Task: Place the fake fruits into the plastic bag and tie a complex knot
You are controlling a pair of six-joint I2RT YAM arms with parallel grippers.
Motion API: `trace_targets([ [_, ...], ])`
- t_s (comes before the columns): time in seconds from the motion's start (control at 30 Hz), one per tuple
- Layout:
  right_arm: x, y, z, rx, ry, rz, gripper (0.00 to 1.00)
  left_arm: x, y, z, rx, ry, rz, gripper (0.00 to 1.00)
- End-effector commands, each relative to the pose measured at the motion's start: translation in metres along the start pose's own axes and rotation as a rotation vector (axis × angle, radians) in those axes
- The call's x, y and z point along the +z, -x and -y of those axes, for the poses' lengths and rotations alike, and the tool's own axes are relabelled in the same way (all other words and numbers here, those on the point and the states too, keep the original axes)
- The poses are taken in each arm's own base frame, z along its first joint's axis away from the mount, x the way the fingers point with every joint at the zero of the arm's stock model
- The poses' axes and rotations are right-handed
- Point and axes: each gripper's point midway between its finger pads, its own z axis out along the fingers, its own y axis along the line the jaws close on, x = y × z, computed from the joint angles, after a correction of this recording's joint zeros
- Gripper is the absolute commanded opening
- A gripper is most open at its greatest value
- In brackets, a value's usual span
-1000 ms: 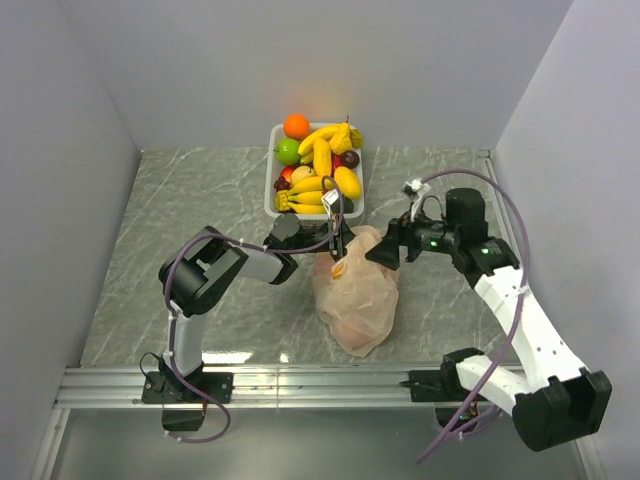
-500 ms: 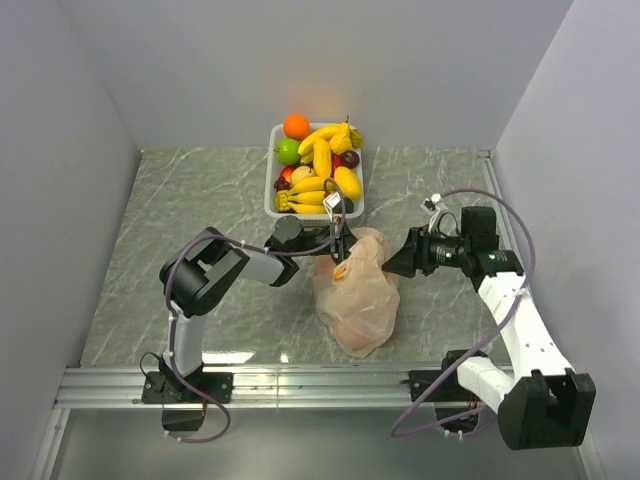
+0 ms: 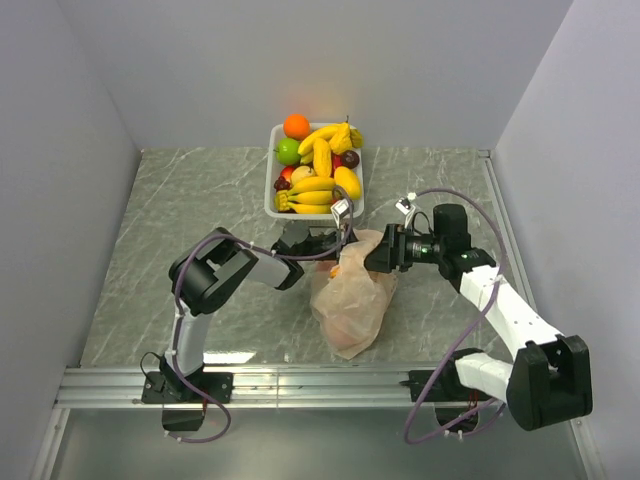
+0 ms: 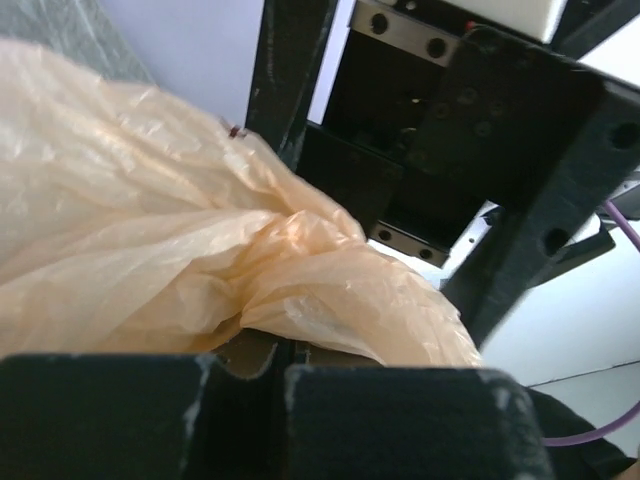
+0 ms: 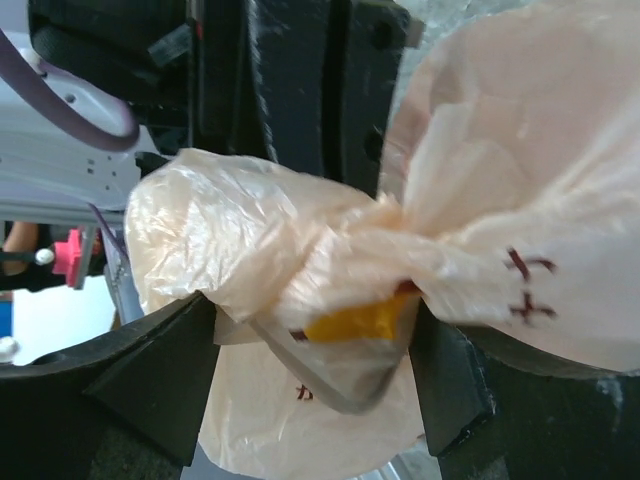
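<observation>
Peach film pinched in left gripper (image 4: 285,385), jaws together on top of plastic bag (image 3: 352,300); pinch point half hidden behind black fingers. Right gripper (image 5: 310,365) jaws apart, straddling bunched bag neck; whether pads press film unclear. In folds, orange-yellow patch (image 5: 352,322), fruit or print, cannot tell. Bag lies on desk (image 3: 180,220), contents blurred through film. Behind, fake fruits (image 3: 318,170) piled in white tray (image 3: 270,195), lower ones buried.

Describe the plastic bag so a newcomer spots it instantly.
On the marbled table, find the white tray of fruit at the far edge. Just below it in the top view lies the plastic bag: the only crinkly, translucent peach thing, not glossy like the fruit.
</observation>
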Motion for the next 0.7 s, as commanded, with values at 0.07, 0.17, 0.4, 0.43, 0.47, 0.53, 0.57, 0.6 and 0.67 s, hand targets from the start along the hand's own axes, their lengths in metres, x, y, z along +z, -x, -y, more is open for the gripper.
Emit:
trace_targets([
  [0.07, 0.011, 0.020, -0.014, -0.016, 0.076, 0.055, 0.78, 0.010, -0.010, 0.049, 0.208, -0.220, -0.023, 0.01],
  [0.17, 0.014, 0.028, -0.016, -0.048, 0.096, 0.075, 0.78, 0.012, -0.019, 0.054, 0.232, -0.244, -0.048, 0.00],
  [0.4, 0.007, 0.026, -0.024, -0.162, 0.110, 0.027, 0.75, 0.000, -0.027, 0.059, 0.285, -0.232, -0.084, 0.00],
  [0.43, 0.006, 0.026, -0.023, -0.178, 0.106, 0.031, 0.75, -0.002, -0.031, 0.062, 0.298, -0.244, -0.106, 0.01],
  [0.47, 0.006, 0.026, -0.026, -0.178, 0.121, 0.029, 0.75, -0.004, -0.036, 0.065, 0.315, -0.258, -0.123, 0.01],
  [0.53, 0.009, 0.030, -0.028, -0.167, 0.143, 0.040, 0.73, -0.007, -0.043, 0.069, 0.343, -0.273, -0.151, 0.00],
  [0.57, 0.011, 0.030, -0.030, -0.164, 0.155, 0.038, 0.72, -0.006, -0.046, 0.073, 0.359, -0.288, -0.168, 0.01],
  [0.6, 0.013, 0.034, -0.031, -0.180, 0.174, 0.046, 0.71, -0.007, -0.052, 0.076, 0.383, -0.309, -0.198, 0.00],
  [0.67, 0.016, 0.037, -0.032, -0.187, 0.187, 0.045, 0.68, -0.006, -0.059, 0.080, 0.406, -0.335, -0.225, 0.01],
])
